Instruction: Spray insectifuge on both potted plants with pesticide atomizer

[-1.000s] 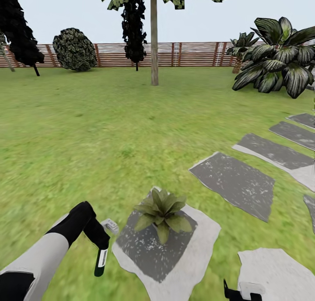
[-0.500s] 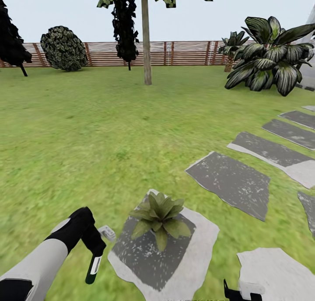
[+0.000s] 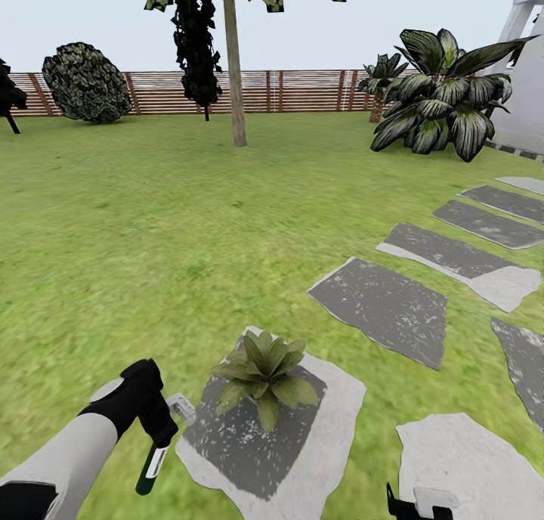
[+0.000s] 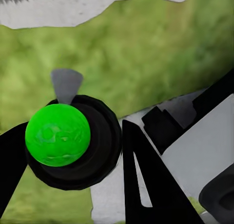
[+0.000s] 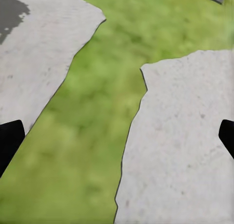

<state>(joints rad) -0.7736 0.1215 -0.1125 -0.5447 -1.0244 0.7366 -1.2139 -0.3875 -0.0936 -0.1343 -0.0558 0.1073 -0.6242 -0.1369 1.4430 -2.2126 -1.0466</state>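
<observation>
— While the left claw (image 3: 155,441) pinches the pesticide atomizer (image 3: 149,467), where does the plant lie from it?

— Off to its right and a little ahead: one potted plant (image 3: 262,368) sits on a grey stepping stone (image 3: 317,448), near but apart from the bottle.

— And the bottle's long axis?

— Hanging nearly straight down below the claw, green top (image 4: 57,134) showing between the black fingers (image 4: 146,180). I'd judge it must be tipped up so the nozzle faces the leaves.

— Which arm is nearer?

— The left. The right claw (image 5: 117,136) hangs spread and empty over stone and lawn (image 5: 97,131).

— Any white specks yet?

— None that I can make out.
</observation>
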